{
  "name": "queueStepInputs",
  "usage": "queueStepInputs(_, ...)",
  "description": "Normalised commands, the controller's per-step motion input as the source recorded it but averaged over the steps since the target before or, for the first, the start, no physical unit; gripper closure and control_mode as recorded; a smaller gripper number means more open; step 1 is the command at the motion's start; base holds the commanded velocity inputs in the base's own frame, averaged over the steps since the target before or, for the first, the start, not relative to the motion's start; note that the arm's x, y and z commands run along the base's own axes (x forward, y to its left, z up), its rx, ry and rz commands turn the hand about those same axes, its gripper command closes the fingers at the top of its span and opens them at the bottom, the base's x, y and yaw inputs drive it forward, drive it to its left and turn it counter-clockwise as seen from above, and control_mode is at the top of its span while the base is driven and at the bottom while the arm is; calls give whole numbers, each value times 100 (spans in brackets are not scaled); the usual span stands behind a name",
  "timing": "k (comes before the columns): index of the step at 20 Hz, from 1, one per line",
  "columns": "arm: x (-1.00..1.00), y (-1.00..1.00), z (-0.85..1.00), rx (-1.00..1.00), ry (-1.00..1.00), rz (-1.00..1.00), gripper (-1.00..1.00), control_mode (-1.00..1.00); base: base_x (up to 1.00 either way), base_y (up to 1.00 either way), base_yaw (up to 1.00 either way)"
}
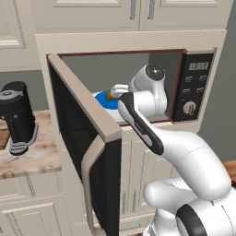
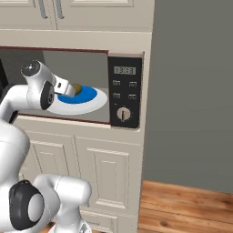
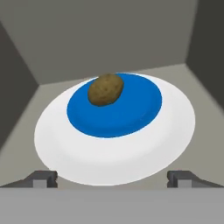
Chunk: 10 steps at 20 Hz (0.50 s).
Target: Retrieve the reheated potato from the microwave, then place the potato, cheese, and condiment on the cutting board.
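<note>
Inside the microwave, whose dark glass door is swung wide open toward the left of the left base view, the potato is seen lying on a plate. The plate is white around its rim and blue in the middle, and the potato is set on the blue part, toward the far side of it as seen in the hand view. In the right base view the potato is found near the middle of the plate's width, just beyond the hand. The plate is rested on the grey floor of the oven cavity, with grey walls seen behind and to both sides.

The gripper is reached into the oven mouth and is pointed at the plate. Its jaws are spread wide and nothing is held between them; the two dark fingertips are seen at the near rim of the plate, well apart from each other and short of the potato. No contact with the potato is shown.

To the right of the cavity, the black control panel is seen with a lit display at its top, buttons below it and a round knob at its foot. On the stone counter left of the open door a black coffee machine is stood. Pale cabinet doors are seen beneath the oven, and a wooden floor is seen at the lower right of the right base view.
</note>
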Motion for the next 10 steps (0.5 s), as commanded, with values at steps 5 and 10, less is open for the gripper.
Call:
queueStepInputs(5,48,19,-6,0,0,-2,-100,-100,0,0,0)
queueStepInputs(10,49,16,-8,-1,0,-1,-100,-100,0,0,0)
